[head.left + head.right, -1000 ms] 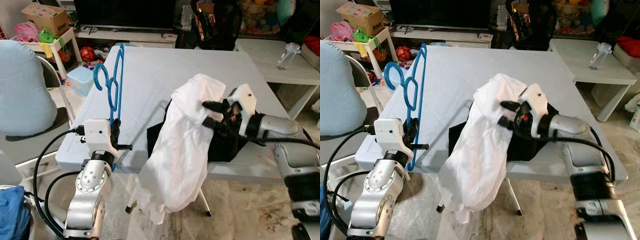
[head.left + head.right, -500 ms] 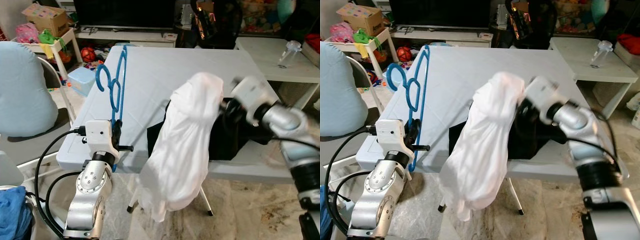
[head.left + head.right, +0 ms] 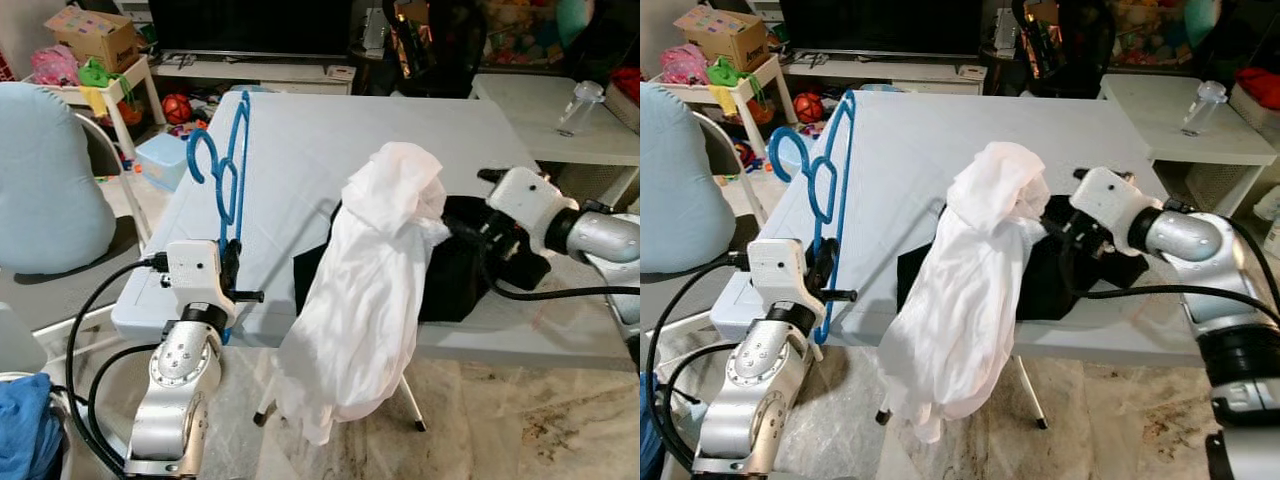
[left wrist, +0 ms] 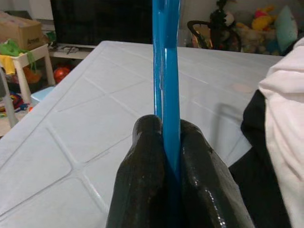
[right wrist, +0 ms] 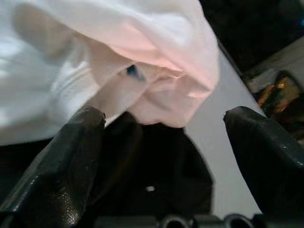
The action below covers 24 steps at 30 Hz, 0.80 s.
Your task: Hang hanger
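Observation:
A blue hanger (image 3: pixel 232 160) stands upright over the left edge of the pale blue table (image 3: pixel 300 150). My left gripper (image 3: pixel 232 270) is shut on its lower bar; the left wrist view shows the blue hanger bar (image 4: pixel 166 71) pinched between both fingers. A white garment (image 3: pixel 375 290) is heaped on a black garment (image 3: pixel 455 275) and hangs over the table's front edge. My right gripper (image 3: pixel 1070 235) is open just right of the white garment, above the black one. In the right wrist view the white garment (image 5: pixel 118 57) lies beyond the spread fingers (image 5: pixel 61 161).
A light blue chair (image 3: pixel 45 180) stands at the left. To the right is a white side table (image 3: pixel 560 120) with a clear bottle (image 3: pixel 578 108). Toys, a cardboard box (image 3: pixel 90 35) and a TV stand line the back. A blue cloth (image 3: pixel 20 420) lies at the lower left.
My right gripper has opened, let go of the white garment and drawn back to the right. The garment stays heaped where it was. The left gripper still holds the hanger.

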### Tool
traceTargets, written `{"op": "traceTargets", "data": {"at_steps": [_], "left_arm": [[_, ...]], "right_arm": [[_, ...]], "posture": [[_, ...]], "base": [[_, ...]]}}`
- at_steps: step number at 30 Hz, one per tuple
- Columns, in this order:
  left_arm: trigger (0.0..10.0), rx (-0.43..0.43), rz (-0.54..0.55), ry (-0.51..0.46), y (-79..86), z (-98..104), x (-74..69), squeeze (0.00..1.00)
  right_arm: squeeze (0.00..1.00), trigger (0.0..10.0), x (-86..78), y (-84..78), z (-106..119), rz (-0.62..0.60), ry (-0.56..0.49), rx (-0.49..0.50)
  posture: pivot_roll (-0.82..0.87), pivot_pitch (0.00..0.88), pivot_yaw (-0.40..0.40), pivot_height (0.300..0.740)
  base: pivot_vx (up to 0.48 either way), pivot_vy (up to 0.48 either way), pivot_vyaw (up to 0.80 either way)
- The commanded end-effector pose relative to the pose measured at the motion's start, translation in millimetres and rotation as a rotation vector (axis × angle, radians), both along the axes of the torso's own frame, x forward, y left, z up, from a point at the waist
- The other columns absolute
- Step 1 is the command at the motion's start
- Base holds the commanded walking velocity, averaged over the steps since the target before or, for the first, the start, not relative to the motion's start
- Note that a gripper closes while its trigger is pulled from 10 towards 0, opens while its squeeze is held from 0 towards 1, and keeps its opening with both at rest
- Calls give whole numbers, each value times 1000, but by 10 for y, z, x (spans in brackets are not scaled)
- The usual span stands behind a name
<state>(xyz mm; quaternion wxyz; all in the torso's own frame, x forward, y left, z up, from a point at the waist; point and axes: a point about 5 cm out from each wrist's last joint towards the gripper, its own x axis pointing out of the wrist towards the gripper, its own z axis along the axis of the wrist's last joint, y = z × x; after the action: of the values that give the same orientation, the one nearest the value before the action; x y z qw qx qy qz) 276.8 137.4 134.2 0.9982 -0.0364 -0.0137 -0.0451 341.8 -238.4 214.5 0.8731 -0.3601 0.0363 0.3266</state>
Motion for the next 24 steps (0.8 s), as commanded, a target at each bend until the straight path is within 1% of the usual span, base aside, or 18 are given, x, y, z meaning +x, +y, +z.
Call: {"op": "traceTargets", "data": {"at_steps": [1, 5, 6, 7, 8, 10, 11, 14, 15, 16, 17, 18, 19, 20, 21, 22, 23, 24], "left_arm": [[10000, 3, 1, 9, -6, -10, 5, 0], [10000, 3, 1, 9, -6, -10, 5, 0], [10000, 3, 0, 9, -7, -8, 6, 0], [10000, 2, -2, 8, -9, -5, 9, 0], [10000, 1, -5, 7, -13, 0, 12, 0], [10000, 1, -6, 6, -14, 1, 12, 0], [10000, 2, -7, 6, -12, 1, 12, 0], [10000, 2, -9, 7, -15, 0, 16, 0], [10000, 2, -12, 7, -21, -1, 21, 0], [10000, 1, -13, 7, -25, 0, 23, 0], [10000, 1, -15, 6, -33, 3, 26, 0], [10000, 0, -17, 5, -42, 7, 27, 0], [10000, -1, -18, 5, -43, 7, 27, 0], [10000, -1, -19, 5, -43, 7, 26, 0], [10000, 0, -19, 6, -43, 5, 24, 0], [10000, 1, -19, 8, -38, 2, 19, 0], [10000, 1, -19, 8, -38, 2, 19, 0], [10000, 2, -18, 9, -32, 0, 14, 0]], "right_arm": [[1000, 10000, -19, -18, 76, 8, -11, 12], [1000, 10000, -19, -18, 76, 8, -11, 12], [1000, 10000, -49, -26, 85, 23, 24, 53], [1000, 10000, -159, -4, 33, 72, 114, 134], [1000, 10000, -338, 60, -56, 158, 242, 244], [1000, 10000, -403, 95, -86, 190, 281, 291], [1000, 10000, -438, 129, -88, 210, 306, 353], [969, 10000, -489, 177, -122, 232, 337, 404], [627, 10000, -515, 219, -158, 238, 344, 425], [369, 10000, -524, 247, -173, 241, 352, 451], [329, 10000, -556, 288, -190, 253, 371, 474], [94, 10000, -615, 350, -229, 276, 402, 483], [94, 10000, -637, 372, -249, 284, 412, 476], [0, 10000, -685, 414, -281, 302, 440, 478], [0, 10000, -754, 464, -329, 329, 482, 480], [0, 10000, -825, 511, -428, 345, 530, 459], [0, 10000, -825, 511, -428, 345, 530, 459], [0, 10000, -872, 548, -499, 351, 558, 445]], "posture": [[0, 38, -10, 740], [0, 38, -10, 740], [-1, 38, -9, 740], [-4, 41, -4, 740], [-4, 42, -2, 740], [-5, 42, 1, 740], [-8, 42, 4, 740], [-11, 43, 6, 740], [-12, 42, 6, 740], [-13, 43, 8, 740], [-13, 43, 8, 740], [-11, 43, 9, 740], [-11, 43, 9, 740], [-11, 43, 9, 740], [-11, 43, 9, 740], [-6, 45, 9, 740], [-6, 45, 9, 740], [-5, 46, 8, 740]], "base": [[0, 0, 0], [0, 0, 0], [0, 0, 0], [0, 0, 0], [0, 0, 0], [0, 0, 0], [0, 0, 0], [0, 0, 0], [0, 0, 0], [0, 0, 0], [0, 0, 0], [0, 0, 0], [0, 0, 0], [0, 0, 0], [0, 0, 0], [0, 0, 0], [0, 0, 0], [0, 0, 0]]}}
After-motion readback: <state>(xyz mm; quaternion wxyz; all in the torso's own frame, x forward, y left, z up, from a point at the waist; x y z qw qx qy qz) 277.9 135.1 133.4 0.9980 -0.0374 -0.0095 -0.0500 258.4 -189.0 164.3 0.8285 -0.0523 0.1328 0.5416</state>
